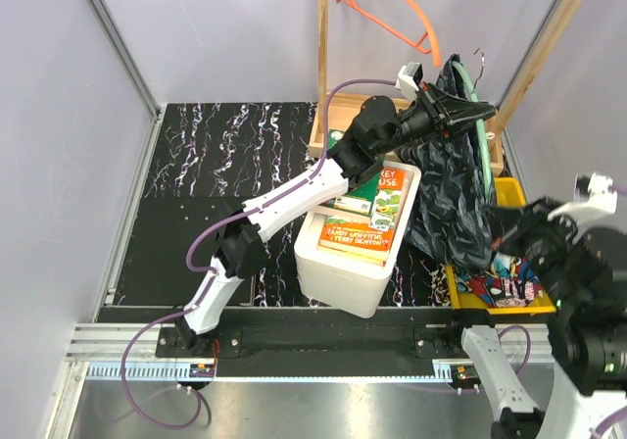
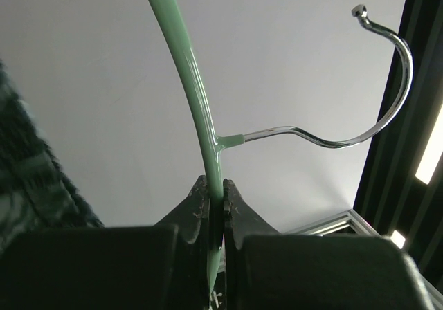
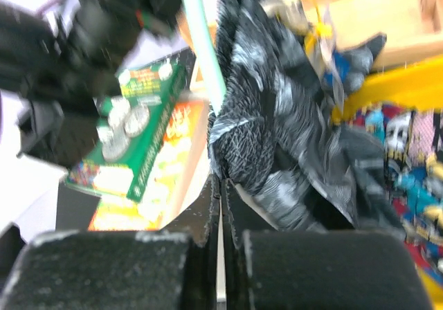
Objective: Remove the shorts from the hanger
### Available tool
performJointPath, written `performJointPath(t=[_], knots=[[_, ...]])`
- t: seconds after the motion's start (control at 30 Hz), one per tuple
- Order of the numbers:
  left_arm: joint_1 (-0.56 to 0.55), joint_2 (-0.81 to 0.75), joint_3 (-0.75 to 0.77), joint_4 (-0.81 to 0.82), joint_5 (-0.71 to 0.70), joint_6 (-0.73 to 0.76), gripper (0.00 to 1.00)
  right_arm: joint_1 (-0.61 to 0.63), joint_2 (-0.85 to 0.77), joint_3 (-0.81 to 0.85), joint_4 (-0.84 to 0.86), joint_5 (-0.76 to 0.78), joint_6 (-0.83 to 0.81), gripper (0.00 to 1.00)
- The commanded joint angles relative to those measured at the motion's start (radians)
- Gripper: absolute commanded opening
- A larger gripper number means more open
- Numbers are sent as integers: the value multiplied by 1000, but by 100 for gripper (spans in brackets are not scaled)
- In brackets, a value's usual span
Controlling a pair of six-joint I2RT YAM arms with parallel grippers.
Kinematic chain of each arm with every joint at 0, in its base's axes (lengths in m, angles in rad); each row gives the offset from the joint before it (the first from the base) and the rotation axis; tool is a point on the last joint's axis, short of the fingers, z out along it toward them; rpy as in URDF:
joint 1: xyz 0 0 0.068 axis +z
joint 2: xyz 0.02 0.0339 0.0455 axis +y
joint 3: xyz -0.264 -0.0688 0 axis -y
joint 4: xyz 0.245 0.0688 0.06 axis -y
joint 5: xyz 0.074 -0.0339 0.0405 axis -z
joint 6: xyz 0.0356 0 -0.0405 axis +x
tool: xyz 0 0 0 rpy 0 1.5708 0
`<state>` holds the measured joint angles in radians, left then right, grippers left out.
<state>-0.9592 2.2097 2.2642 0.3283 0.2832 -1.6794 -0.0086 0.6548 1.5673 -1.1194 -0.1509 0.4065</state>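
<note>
Gripping the mint-green hanger: left pincer clamped on its bar, metal hook just past the tips | dark leafy shorts drape beneath that pincer | right pincer closed together, shorts' edge at its tips, pinch unclear | comic-print shorts in yellow bin beside right pincer

Black marbled table under white box, yellow tray

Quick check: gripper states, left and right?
Left gripper: closed on the mint-green hanger.
Right gripper: closed at the edge of the dark patterned shorts; whether cloth is pinched cannot be told.
</note>
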Motion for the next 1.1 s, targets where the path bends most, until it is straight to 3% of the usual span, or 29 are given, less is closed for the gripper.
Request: performJointPath(t=[0.0, 0.3, 0.47, 0.5, 0.53, 0.6, 0.63, 0.7, 0.83, 1.0, 1.03, 1.07], knots=[[63, -33, 87, 179, -111, -124, 0, 2, -116, -119, -218, -22, 34, 0], [105, -38, 84, 193, -107, -229, 0, 39, -152, -107, -319, 170, 75, 0], [97, -56, 80, 156, -42, -232, 0, 58, -103, -80, -197, 162, 66, 0], [94, -64, 60, 167, -42, -233, 0, 56, -93, -66, -169, 128, 49, 7], [93, -79, 42, 187, -52, -247, 0, 56, -86, -50, -157, 128, 35, 19], [91, -88, 15, 192, -53, -250, 0, 56, -73, -36, -163, 131, -4, 56], [89, -90, 18, 192, -53, -252, 0, 56, -76, -42, -164, 134, -17, 85], [85, -90, 27, 193, -53, -261, 0, 58, -98, -88, -134, 146, -17, 100], [70, -97, 40, 210, -55, -290, 0, 56, -100, -180, -4, 146, -6, 100], [50, -101, 40, 238, -56, -347, 0, 56, -57, -277, 75, 293, -23, 98], [50, -99, 46, 239, -56, -350, 0, 56, -57, -288, 116, 300, -37, 92], [50, -100, 46, 236, -53, -350, 0, 56, -64, -306, 136, 292, -41, 70]])
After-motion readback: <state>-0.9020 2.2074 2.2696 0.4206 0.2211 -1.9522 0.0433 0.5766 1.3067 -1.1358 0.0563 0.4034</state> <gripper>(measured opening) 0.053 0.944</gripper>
